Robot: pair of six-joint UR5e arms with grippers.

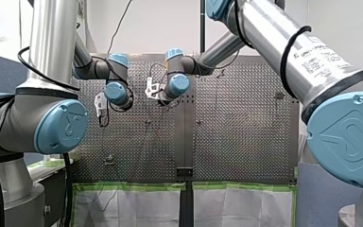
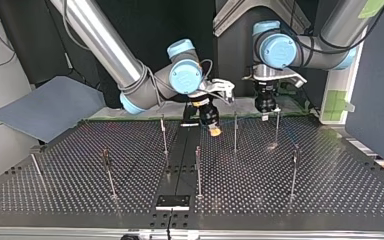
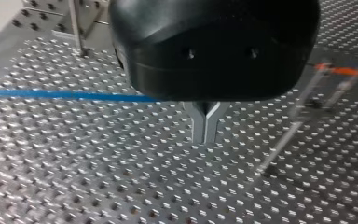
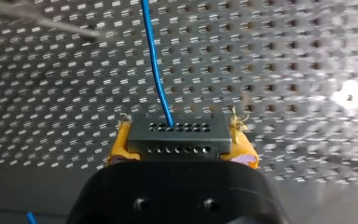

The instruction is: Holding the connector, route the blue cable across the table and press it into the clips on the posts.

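Grips connector [image 4: 177, 129] in right end effector [image 4: 182, 145], high over desk [image 2: 330, 185], with blue cable [image 4: 154, 60] leading off ahead. Shows left end effector [image 3: 205, 126] clenched beside cable. Hold taut, align over post top, press straight down.

"How was the light in the front view?"

"Bright and even. The white wall [image 1: 170, 23] at the upper middle was nearly washed out, and my right arm [image 1: 312, 61] carried soft highlights."

"And the top view?"

"Almost black at the upper middle, while the perforated table [image 2: 280, 200] gleamed toward the lower edge."

"The wrist views?"

"Holes glinted everywhere. A post [image 3: 289, 126] beside my left gripper [image 3: 206, 137] was smeared. A white glare spot [image 4: 352, 95] burned beside the connector [image 4: 177, 135], which looked crisp."
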